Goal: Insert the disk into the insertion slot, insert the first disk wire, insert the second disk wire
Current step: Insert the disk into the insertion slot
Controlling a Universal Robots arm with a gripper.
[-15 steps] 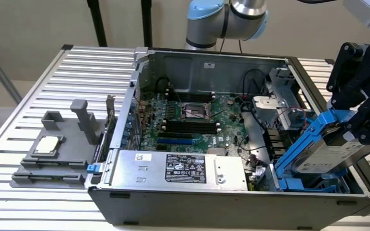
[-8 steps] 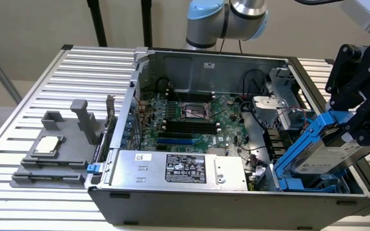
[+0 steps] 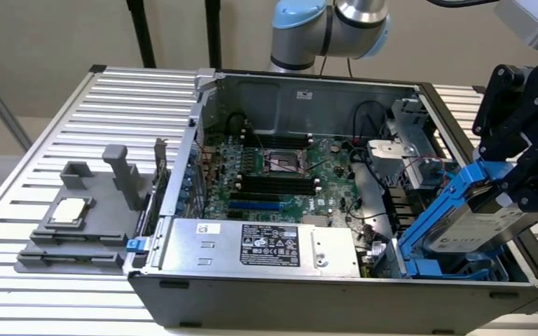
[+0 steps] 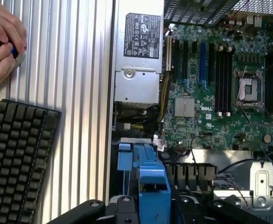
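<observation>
My gripper [image 3: 515, 190] hangs at the exterior view's right, over the open computer case [image 3: 344, 297], and is shut on the disk [image 3: 482, 225]. The disk is a silver-grey drive with a white label in a bright blue carrier frame. It is tilted, with its lower end down in the case's near right corner. There the insertion slot [image 3: 456, 269], a grey-blue bay with blue clip tabs, lies under it. In the wrist view the blue carrier [image 4: 151, 179] sits between my black fingers [image 4: 123, 206], with a blue tab of the slot [image 4: 124, 156] just beyond.
A silver power-supply box [image 3: 260, 245] with a black label fills the case's near side beside the slot. The motherboard [image 3: 279, 175] lies behind it. A grey fixture [image 3: 73, 224] sits on the slatted table. A person's hand [image 4: 1, 42] and a keyboard [image 4: 19, 158] are alongside the case.
</observation>
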